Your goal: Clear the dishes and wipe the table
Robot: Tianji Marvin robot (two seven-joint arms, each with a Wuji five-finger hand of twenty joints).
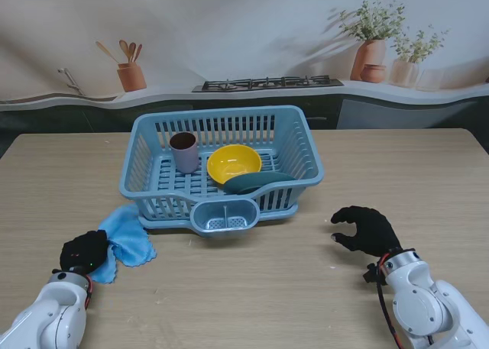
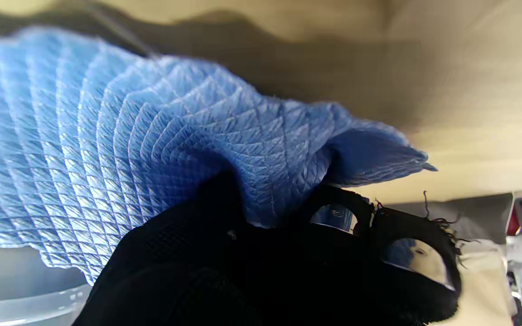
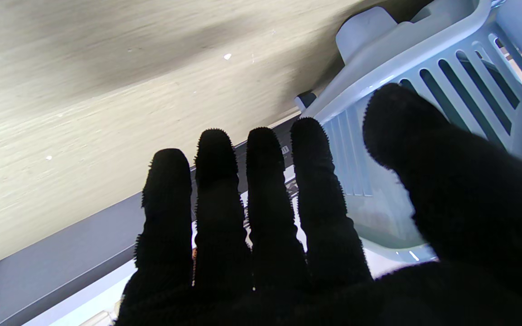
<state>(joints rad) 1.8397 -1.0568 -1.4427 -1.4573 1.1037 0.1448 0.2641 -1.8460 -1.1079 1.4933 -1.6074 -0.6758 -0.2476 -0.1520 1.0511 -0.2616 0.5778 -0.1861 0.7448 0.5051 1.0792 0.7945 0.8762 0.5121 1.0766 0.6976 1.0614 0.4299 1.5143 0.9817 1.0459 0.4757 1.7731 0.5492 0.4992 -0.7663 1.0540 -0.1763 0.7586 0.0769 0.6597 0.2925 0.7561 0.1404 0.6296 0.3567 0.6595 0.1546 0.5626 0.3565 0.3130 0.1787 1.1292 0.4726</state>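
Blue rack (image 1: 145, 182) holds cup (image 1: 183, 151), yellow bowl (image 1: 234, 163), dk plate (image 1: 257, 182).

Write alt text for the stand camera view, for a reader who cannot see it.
A light blue dish basket sits mid-table holding a mauve cup, a yellow bowl and a dark green dish. The left hand grips a blue cloth near the basket's left corner; the right hand hovers open to the right.

Stand cam's looking down over the whole table (image 1: 252, 288); wrist cams are sitting close, the right one sharing the rack (image 1: 221, 166) (image 3: 424, 59) at upper right.
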